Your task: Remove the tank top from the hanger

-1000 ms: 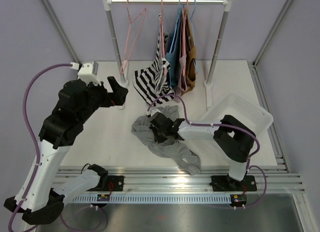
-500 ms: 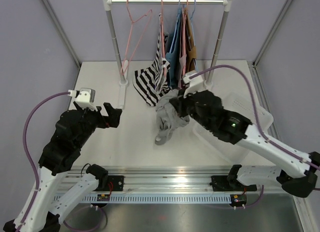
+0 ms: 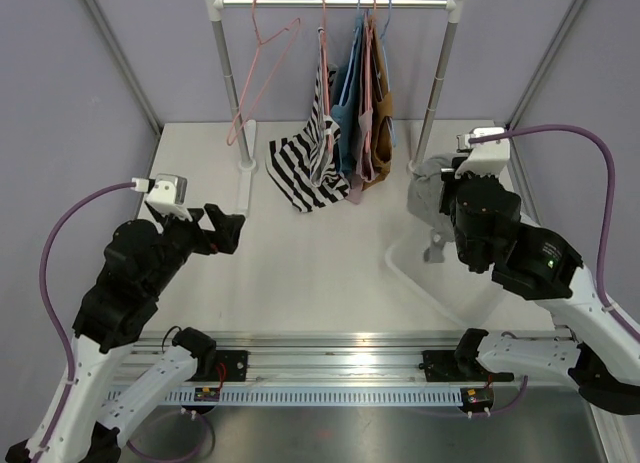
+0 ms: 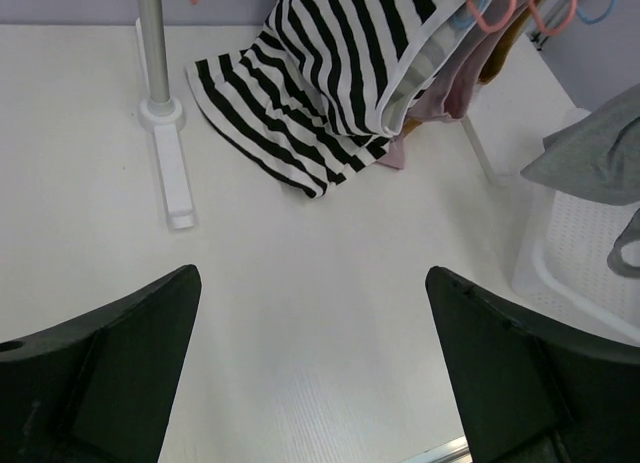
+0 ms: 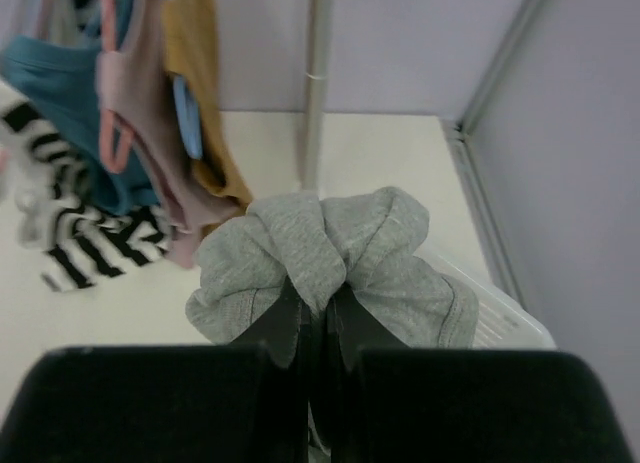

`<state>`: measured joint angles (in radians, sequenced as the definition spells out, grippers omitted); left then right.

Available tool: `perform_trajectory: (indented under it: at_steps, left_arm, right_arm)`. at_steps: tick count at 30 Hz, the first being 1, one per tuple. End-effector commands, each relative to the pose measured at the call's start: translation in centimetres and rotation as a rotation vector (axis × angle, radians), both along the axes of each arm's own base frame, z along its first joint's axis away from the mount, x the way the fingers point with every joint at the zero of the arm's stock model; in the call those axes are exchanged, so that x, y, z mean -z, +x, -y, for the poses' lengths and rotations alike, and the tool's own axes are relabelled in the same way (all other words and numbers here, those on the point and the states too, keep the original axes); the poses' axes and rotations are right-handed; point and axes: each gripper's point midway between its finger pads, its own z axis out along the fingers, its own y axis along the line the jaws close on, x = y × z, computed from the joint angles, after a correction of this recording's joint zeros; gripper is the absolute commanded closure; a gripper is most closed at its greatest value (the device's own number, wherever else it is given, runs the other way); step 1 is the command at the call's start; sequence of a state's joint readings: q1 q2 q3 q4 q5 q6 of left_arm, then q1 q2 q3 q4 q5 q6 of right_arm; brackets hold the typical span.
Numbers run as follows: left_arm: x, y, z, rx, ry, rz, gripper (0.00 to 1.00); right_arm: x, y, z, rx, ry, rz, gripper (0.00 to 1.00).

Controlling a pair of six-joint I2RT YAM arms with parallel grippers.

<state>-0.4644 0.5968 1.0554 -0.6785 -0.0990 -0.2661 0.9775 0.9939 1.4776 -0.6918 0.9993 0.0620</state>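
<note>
Well, the right gripper (image 5: 318, 305) is pinched tight on a bunched fold of the grey tank top (image 5: 330, 243). It holds the top in the air over the white basket (image 4: 580, 248) at the right of the bench (image 3: 300, 263), well clear of the bare pink hanger (image 3: 272, 68) on the rail. The left gripper (image 4: 310, 283) hangs wide open over the bench, holding nothing.

Trouble spots, as I judge it: the pinch takes only a small fold, so the cloth could slide out. And a strap loop (image 3: 435, 251) dangles low, so a release here might leave it draped over the basket rim or snagged on it.

Writing? No brand, label or lettering I can read anywhere.
</note>
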Motion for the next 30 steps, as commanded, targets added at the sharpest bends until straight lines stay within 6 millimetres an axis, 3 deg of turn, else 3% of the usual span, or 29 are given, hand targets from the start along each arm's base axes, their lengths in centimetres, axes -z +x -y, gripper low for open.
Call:
perform_trajectory:
  at_steps: [1,5,8,14,15,17,18,20,21,25,28,30]
  left_arm:
    - [-5.5,-1.3,1.1,0.089,-0.079,0.149,0.01]
    - [-9.1,-2.2,1.9,0.147,-0.138,0.216,0.01]
    - [-11.4,-2.1,2.2,0.153,-0.173,0.235,0.01]
    - [-13.0,0.2,4.5,0.199,-0.184,0.184,0.01]
    - [-13.2,1.4,5.1,0.2,-0.182,0.161,0.01]
    - [-13.6,2.4,5.9,0.211,-0.176,0.137,0.01]
    - [-14.6,2.9,6.2,0.213,-0.178,0.144,0.01]
    - [-13.2,5.0,8.0,0.218,-0.132,0.074,0.01]
    - [-13.2,5.9,7.9,0.169,-0.112,0.073,0.01]
    - [-12.7,8.7,10.5,0.125,-0.028,0.058,0.01]
    - [-12.8,10.8,12.5,0.118,0.016,0.057,0.01]
    - [-13.1,12.7,13.2,0.081,0.031,0.058,0.01]
  right_arm:
    - [2.2,-1.1,5.9,0.233,-0.024,-0.032,1.0]
    - [9.1,0.2,6.0,0.221,-0.003,-0.194,1.0]
    - [11.9,1.4,5.4,0.207,0.012,-0.265,1.0]
    - [16.4,3.6,6.5,0.265,0.069,-0.37,1.0]
    - [17.2,3.7,7.0,0.303,0.077,-0.383,0.91]
    - [17.9,3.6,8.0,0.378,0.079,-0.387,0.47]
    - [18.1,3.6,8.5,0.41,0.069,-0.389,0.01]
    - [17.7,3.1,9.8,0.479,0.041,-0.377,0.0]
    - [17.2,3.0,10.0,0.486,0.041,-0.365,0.01]
    - [15.1,2.3,10.4,0.467,0.054,-0.329,0.0]
    - [13.5,1.7,8.8,0.317,0.101,-0.309,0.01]
    - [13.2,1.5,5.2,0.075,0.151,-0.315,0.0]
